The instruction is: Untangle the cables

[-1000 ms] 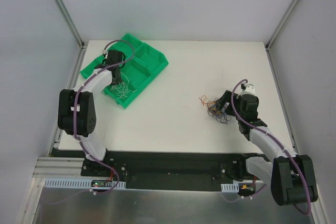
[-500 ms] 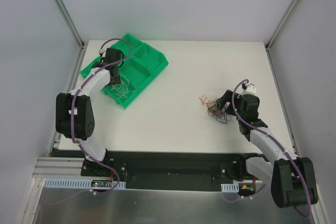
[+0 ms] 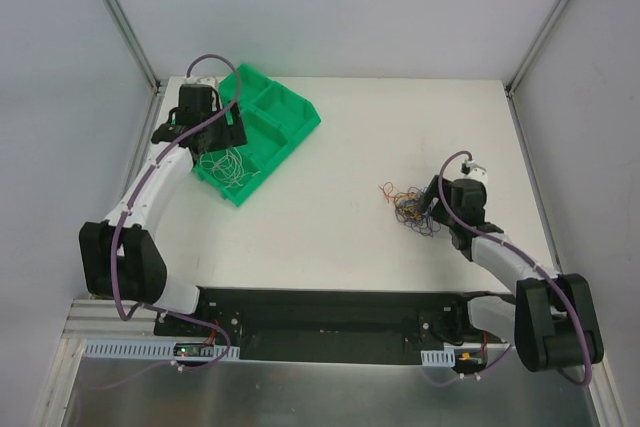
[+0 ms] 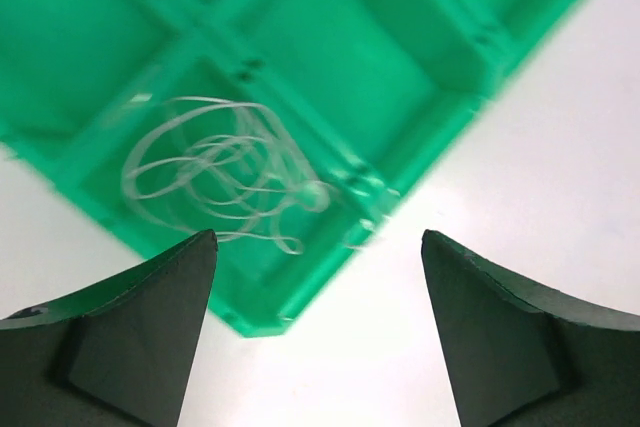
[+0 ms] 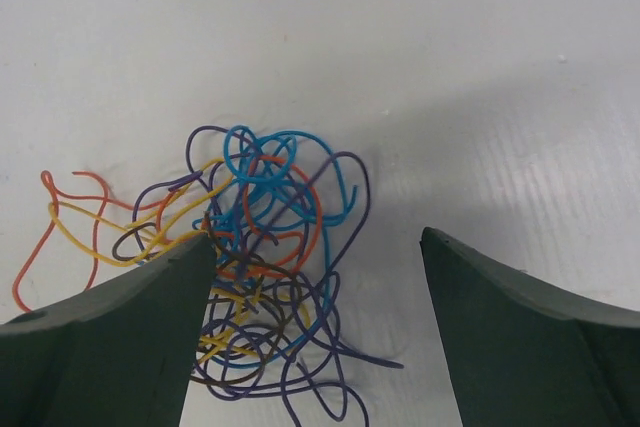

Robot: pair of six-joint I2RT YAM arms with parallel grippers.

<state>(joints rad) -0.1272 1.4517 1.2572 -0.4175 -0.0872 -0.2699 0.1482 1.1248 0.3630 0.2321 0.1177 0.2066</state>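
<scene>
A tangle of coloured cables, blue, orange, yellow and purple, lies on the white table right of centre. My right gripper hovers at its right edge. In the right wrist view the tangle spreads under the left finger. The right gripper is open with nothing gripped. A loose coil of white cables rests in the near compartment of the green bin. My left gripper hangs above that bin. Seen from the left wrist, that gripper is open and empty, with the white cables below it.
The green bin has several compartments and sits tilted at the table's far left corner. Metal frame posts stand at both back corners.
My left gripper has opened and drawn back toward the far left, leaving the white cables in the bin. My right gripper has shifted slightly nearer over the coloured tangle.
</scene>
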